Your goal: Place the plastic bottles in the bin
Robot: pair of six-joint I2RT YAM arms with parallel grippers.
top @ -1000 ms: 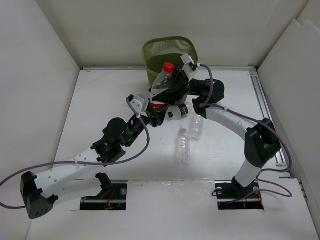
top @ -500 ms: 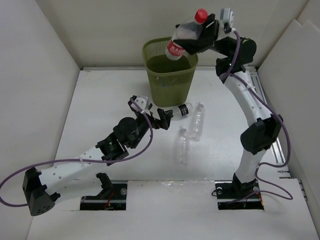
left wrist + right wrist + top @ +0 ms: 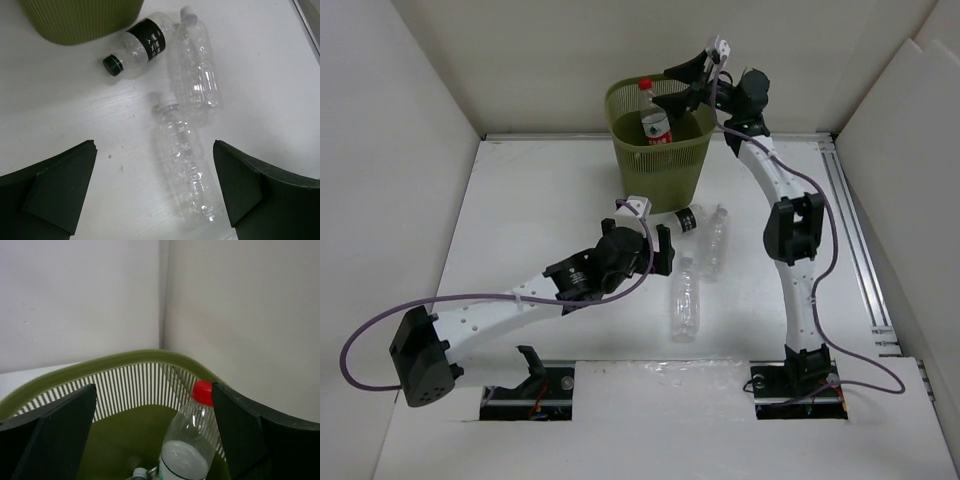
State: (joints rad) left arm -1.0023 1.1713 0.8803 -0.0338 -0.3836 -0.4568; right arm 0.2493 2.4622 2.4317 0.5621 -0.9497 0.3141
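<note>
The olive-green bin [image 3: 665, 185] stands at the back of the table. A red-capped bottle with a red-white label [image 3: 655, 118] leans upright inside it, free of any grip. My right gripper [image 3: 678, 88] hovers open over the bin's back right rim [image 3: 125, 362], and the bottle [image 3: 192, 435] shows between its fingers, below them. A black-label bottle [image 3: 142, 47] and two clear bottles [image 3: 197, 75] [image 3: 185, 165] lie on the table in front of the bin. My left gripper [image 3: 155, 190] hangs open above the nearer clear bottle [image 3: 685, 300].
White walls enclose the table on three sides. A metal rail [image 3: 855, 230] runs along the right edge. A grey cap of another bottle [image 3: 139, 472] shows at the bin's bottom. The bin's wall [image 3: 75, 20] is just beyond the black-label bottle.
My right gripper lifted the red-capped bottle above the bin and opened; the bottle now stands inside. My left gripper opened and moved down, over the lying bottles.
</note>
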